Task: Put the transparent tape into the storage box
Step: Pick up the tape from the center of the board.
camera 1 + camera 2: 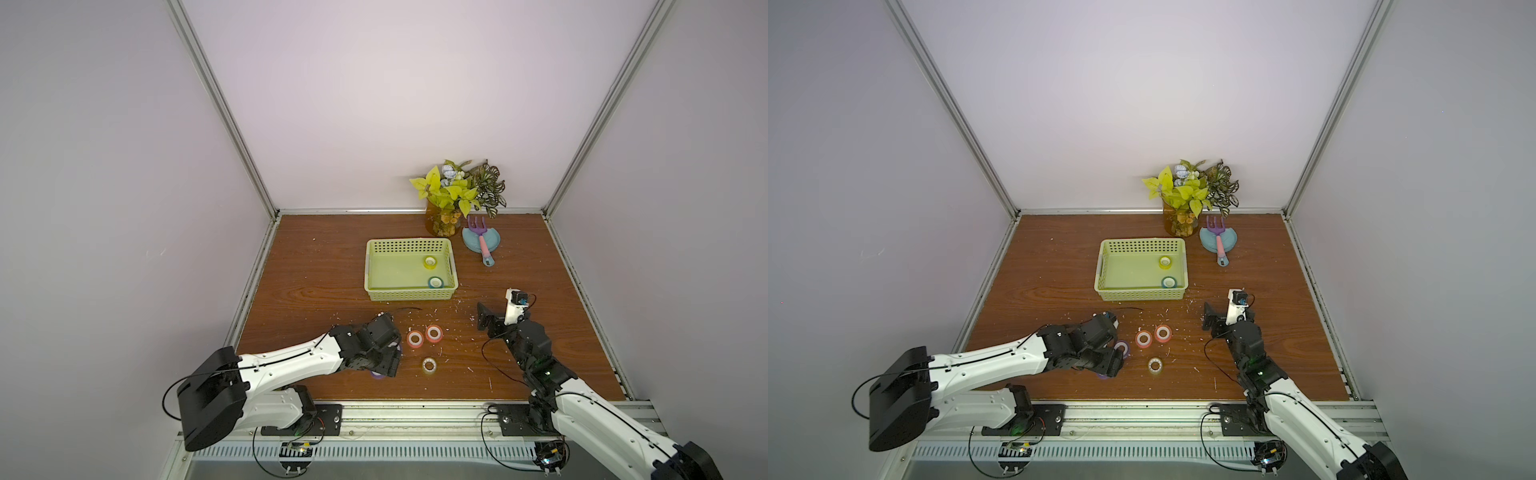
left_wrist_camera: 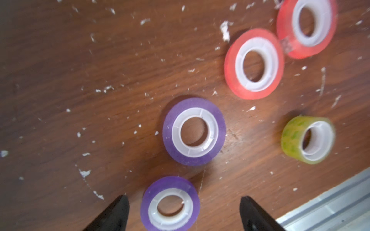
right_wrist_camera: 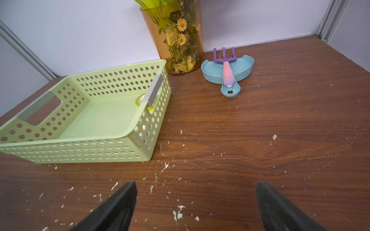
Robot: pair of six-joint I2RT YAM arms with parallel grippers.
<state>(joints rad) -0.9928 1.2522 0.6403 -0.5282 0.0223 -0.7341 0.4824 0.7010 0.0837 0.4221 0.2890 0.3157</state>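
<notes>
Left gripper straddles a purple roll.
Jaws apart, seemingly not touching it; right gripper gapes too, near and right of the box.

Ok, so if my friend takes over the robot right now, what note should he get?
Left gripper: open, jaws on either side of one purple roll, not gripping yet.
Right gripper: open, empty, over the table near the storage box.
Done: yellow roll and blue roll lie in the box.
Left to do: that purple roll, the other purple roll, two orange-red rolls, and the clear roll, all on the table.
</notes>
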